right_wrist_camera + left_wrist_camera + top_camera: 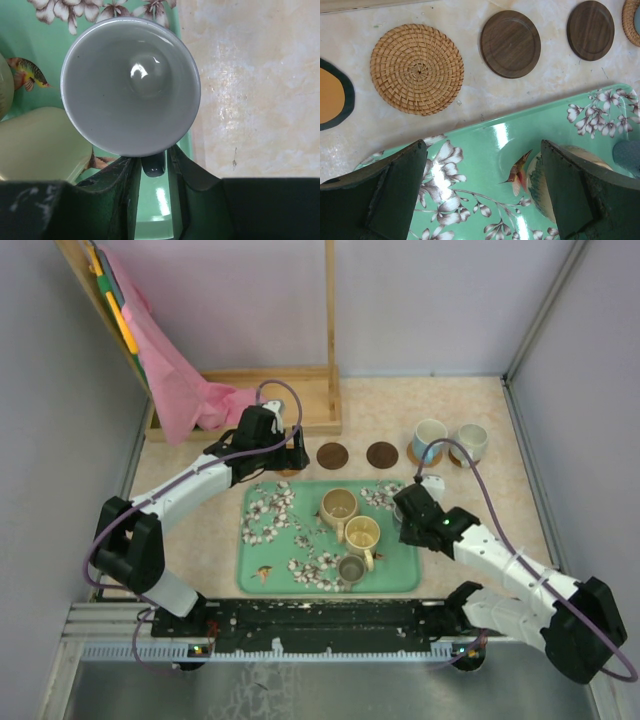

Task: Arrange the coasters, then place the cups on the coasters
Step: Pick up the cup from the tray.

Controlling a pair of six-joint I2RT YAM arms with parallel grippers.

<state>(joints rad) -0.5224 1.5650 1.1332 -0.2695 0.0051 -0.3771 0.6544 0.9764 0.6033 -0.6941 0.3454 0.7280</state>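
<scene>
A grey cup (130, 85) stands at the right edge of the green floral tray (400, 578), and my right gripper (152, 160) is partly open around its handle (153, 167); in the top view this gripper (405, 502) hides the cup. My left gripper (482, 150) hangs open over the tray's far edge (470, 131), holding nothing. Beyond it lie a woven coaster (416, 69) and two dark brown coasters (510, 44) (590, 30). A tan cup (339, 507), a yellow cup (362, 535) and a small dark cup (352, 568) stand on the tray. At the back right, a pale blue cup (430, 438) and a white cup (470, 442) each sit on a coaster.
A wooden frame (300, 400) with a pink cloth (175, 390) stands at the back left. Grey walls close in the table on the left, right and back. An orange disc with a dark rim (330, 95) lies left of the woven coaster.
</scene>
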